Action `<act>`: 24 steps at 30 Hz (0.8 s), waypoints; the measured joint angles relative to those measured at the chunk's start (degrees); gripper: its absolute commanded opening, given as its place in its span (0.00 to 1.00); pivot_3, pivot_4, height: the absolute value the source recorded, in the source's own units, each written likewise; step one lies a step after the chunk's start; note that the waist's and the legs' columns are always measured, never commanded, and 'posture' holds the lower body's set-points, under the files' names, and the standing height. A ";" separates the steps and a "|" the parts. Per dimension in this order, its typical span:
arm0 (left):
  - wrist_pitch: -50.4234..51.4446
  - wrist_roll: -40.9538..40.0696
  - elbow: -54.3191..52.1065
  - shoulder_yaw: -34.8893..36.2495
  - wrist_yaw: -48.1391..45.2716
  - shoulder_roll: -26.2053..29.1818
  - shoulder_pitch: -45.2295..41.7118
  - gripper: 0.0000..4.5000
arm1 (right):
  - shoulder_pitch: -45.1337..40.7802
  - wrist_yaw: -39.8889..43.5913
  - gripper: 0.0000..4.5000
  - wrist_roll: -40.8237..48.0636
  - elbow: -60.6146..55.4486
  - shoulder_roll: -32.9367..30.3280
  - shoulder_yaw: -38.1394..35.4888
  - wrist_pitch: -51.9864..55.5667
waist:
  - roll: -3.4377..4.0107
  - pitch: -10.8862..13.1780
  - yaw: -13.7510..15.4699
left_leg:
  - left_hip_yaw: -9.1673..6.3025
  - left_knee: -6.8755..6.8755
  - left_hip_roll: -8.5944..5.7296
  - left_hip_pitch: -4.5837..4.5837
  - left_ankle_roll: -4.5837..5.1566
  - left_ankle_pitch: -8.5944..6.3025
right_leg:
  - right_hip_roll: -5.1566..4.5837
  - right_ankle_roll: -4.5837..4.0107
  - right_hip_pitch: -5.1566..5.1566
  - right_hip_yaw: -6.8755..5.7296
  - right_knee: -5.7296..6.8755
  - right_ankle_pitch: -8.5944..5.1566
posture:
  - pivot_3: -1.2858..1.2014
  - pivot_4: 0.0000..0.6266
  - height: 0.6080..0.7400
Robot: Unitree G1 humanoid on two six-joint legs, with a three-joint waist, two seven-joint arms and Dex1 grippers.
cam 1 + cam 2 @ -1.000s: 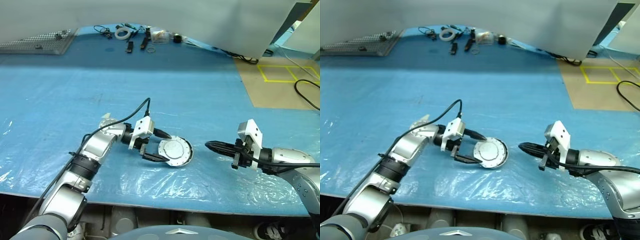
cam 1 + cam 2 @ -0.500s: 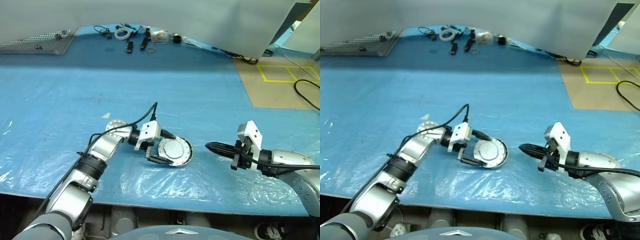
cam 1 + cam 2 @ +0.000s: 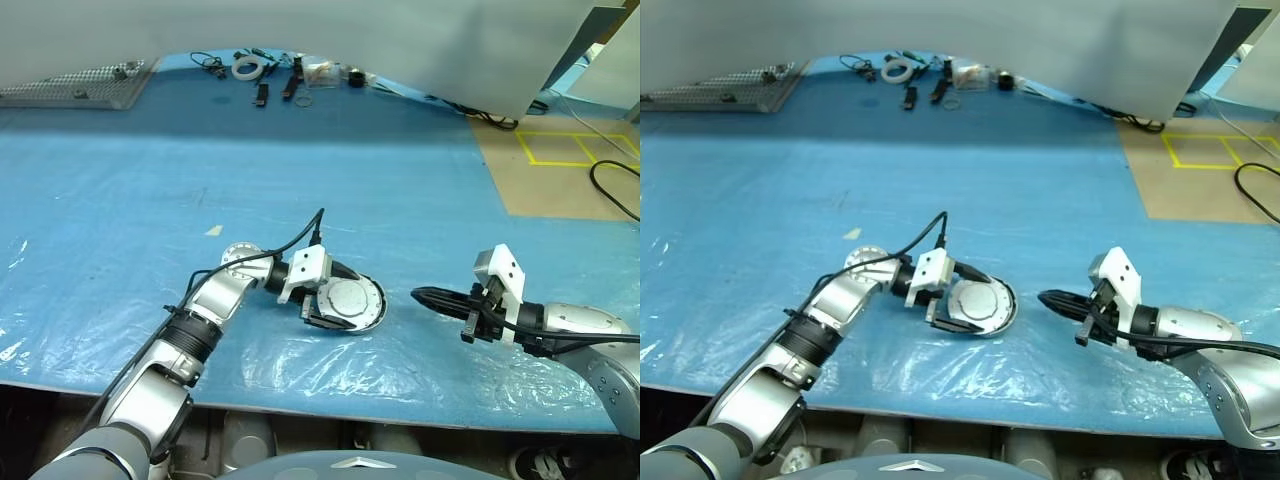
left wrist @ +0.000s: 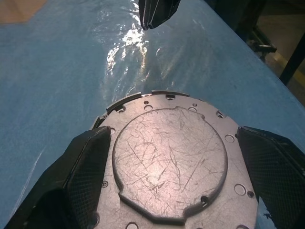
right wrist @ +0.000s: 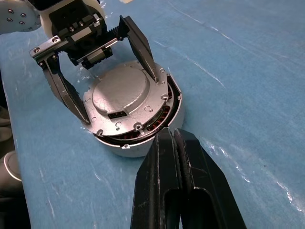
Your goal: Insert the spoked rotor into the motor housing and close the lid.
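The silver lid (image 5: 121,90) lies plain face up on the motor housing (image 5: 138,148), near the table's front middle. It sits slightly askew, and copper windings show under its edge on one side. My left gripper (image 3: 343,299) is open, one black finger (image 4: 81,171) on each side of the lid's rim. The spoked rotor is hidden. My right gripper (image 3: 416,293) is shut with nothing in it. It hangs just right of the housing and points at it.
Clear plastic sheet (image 3: 300,360) covers the blue table's front. At the far back lie a white tape ring (image 3: 243,68), black tools and a perforated metal plate (image 3: 75,85). A brown board with yellow tape (image 3: 560,150) and a black cable (image 3: 610,185) lie at right.
My left gripper has slid right, so its open fingers now reach further along both sides of the lid. The right gripper has kept still.
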 measured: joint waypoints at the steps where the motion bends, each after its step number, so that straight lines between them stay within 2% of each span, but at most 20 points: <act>1: -0.05 0.01 0.08 -0.03 0.00 -0.04 0.00 0.91 | 0.12 -0.05 0.00 0.01 -0.04 0.00 -0.14 0.00 | 0.00 0.00 0.00 | 0.01 0.00 -0.01 0.00 0.00 0.00 | 0.00 -0.03 0.01 0.00 0.00 -0.02 | 0.52 0.24 1.00; 4: -0.48 0.27 0.39 -0.08 0.46 -0.05 -0.04 0.73 | 0.23 -0.40 0.00 0.02 -0.29 0.00 -0.16 0.03 | 0.01 -0.01 0.00 | 0.01 0.01 0.00 0.03 0.00 0.00 | 0.00 -0.03 0.02 0.00 0.00 -0.02 | 0.52 0.24 1.00; 7: -0.91 0.36 0.50 -0.26 0.85 -0.18 -0.04 0.73 | 0.51 -0.86 0.00 0.04 -0.34 0.00 -0.16 0.03 | 0.02 -0.02 0.04 | 0.01 0.01 -0.01 0.03 0.00 0.00 | -0.01 -0.04 0.06 0.00 -0.01 -0.02 | 0.52 0.24 1.00; 10: -1.19 0.37 0.54 -0.35 0.85 -0.11 -0.04 0.69 | 1.10 -1.06 0.00 0.05 -0.35 0.00 -0.18 0.03 | 0.02 -0.02 0.06 | 0.01 0.00 0.00 0.04 0.00 0.00 | 0.00 -0.03 0.06 0.00 -0.01 -0.02 | 0.52 0.24 1.00; 15: -1.65 0.44 1.01 -0.33 1.41 -0.53 -0.07 0.69 | 1.96 -1.09 0.00 0.10 -0.36 0.00 -0.72 0.02 | 0.03 -0.02 0.15 | 0.01 0.02 -0.03 0.04 0.00 0.00 | -0.03 -0.12 0.09 0.00 -0.02 -0.07 | 0.52 0.24 1.00; 24: 5.79 -1.12 -1.22 -0.17 1.56 -2.14 -0.45 0.69 | 2.67 -1.11 0.00 0.10 -0.37 0.01 -1.11 -0.05 | 0.03 -0.02 0.20 | 0.01 0.02 -0.02 0.02 0.00 0.00 | -0.03 -0.16 0.08 0.01 -0.03 -0.10 | 0.52 0.24 1.00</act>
